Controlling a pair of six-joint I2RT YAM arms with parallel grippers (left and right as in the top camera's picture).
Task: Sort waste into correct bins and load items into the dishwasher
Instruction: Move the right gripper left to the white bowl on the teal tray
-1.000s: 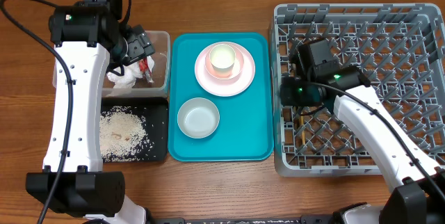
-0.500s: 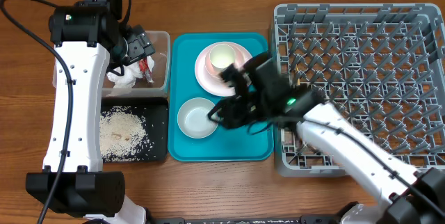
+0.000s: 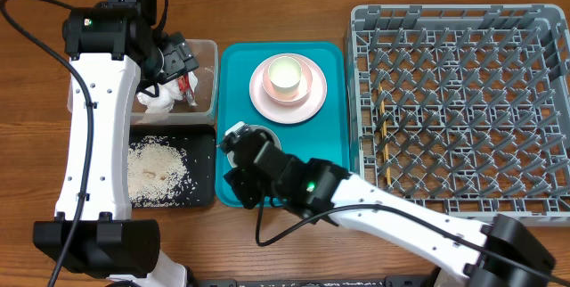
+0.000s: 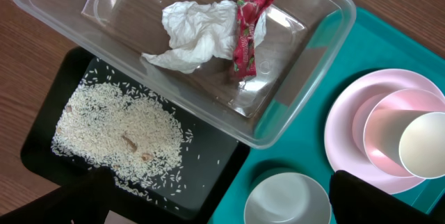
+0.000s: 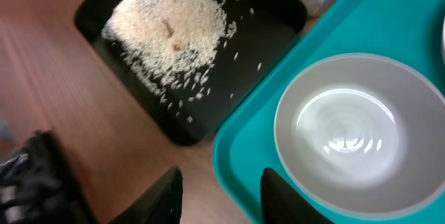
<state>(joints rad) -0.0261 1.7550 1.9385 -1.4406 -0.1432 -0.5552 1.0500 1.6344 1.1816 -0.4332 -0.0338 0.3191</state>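
The white bowl (image 5: 351, 123) sits on the teal serving tray, mostly hidden under my right arm in the overhead view (image 3: 260, 130). My right gripper (image 5: 222, 200) (image 3: 239, 180) hovers over the tray's front-left corner, jaws apart with nothing between them. A small white cup (image 3: 287, 75) stands on the pale pink plate (image 3: 307, 100). Two chopsticks (image 3: 383, 122) lie in the grey dish rack (image 3: 463, 20). My left gripper (image 4: 222, 213) (image 3: 175, 60) is wide open above the clear tub (image 4: 306, 85), which holds the napkin (image 4: 191, 33) and red wrapper (image 4: 245, 33). Rice (image 4: 115, 130) covers the black tray (image 4: 215, 161).
The teal serving tray (image 3: 325, 180) lies between the two bins and the dish rack. Bare wooden table (image 3: 267, 233) runs along the front. My right arm (image 3: 401, 220) stretches low across the front, from the bottom right to the tray.
My right arm has swung left out of the dish rack, across the teal tray, to its front-left corner by the bowl, and its jaws have widened slightly. The left arm has not moved.
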